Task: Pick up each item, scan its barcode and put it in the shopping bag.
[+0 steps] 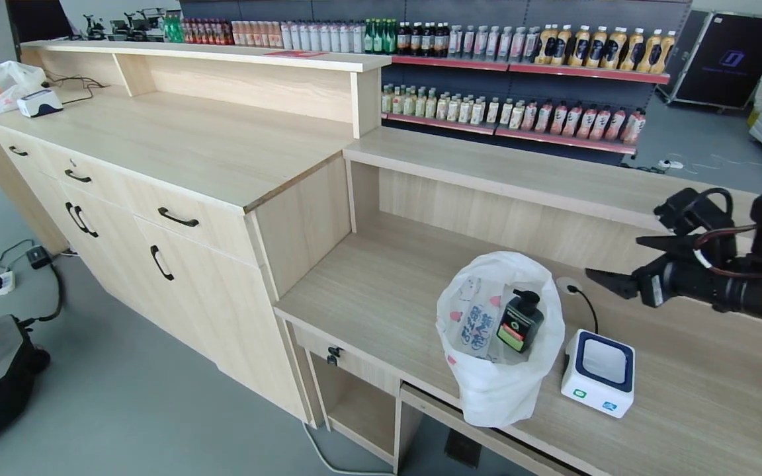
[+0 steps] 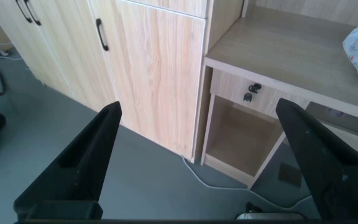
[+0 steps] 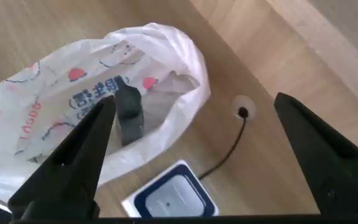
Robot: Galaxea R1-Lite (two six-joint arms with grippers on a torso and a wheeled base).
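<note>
Lower middle of the head view: the thin white plastic shopping bag (image 1: 500, 390) stands open on the pale wooden counter (image 1: 698, 410). A dark pump bottle with a green and red label (image 1: 520, 324) is upright inside it, next to the bag's own printed film. So the bottle looks bagged already. The white square scanner with a dark-framed window (image 1: 598, 373) sits just right of the bag.

The right gripper (image 1: 616, 259) hovers at mid-right, above and beyond the bag, jaws spread wide with nothing in them. The left gripper (image 2: 199, 107) is wide too, hanging over the floor by the cabinets.

My guess on handling: the bottle is rigid, smooth and a bit heavy with liquid, so squeeze the flat body, not the pump. The bag is floppy film and would sag if nudged.
</note>
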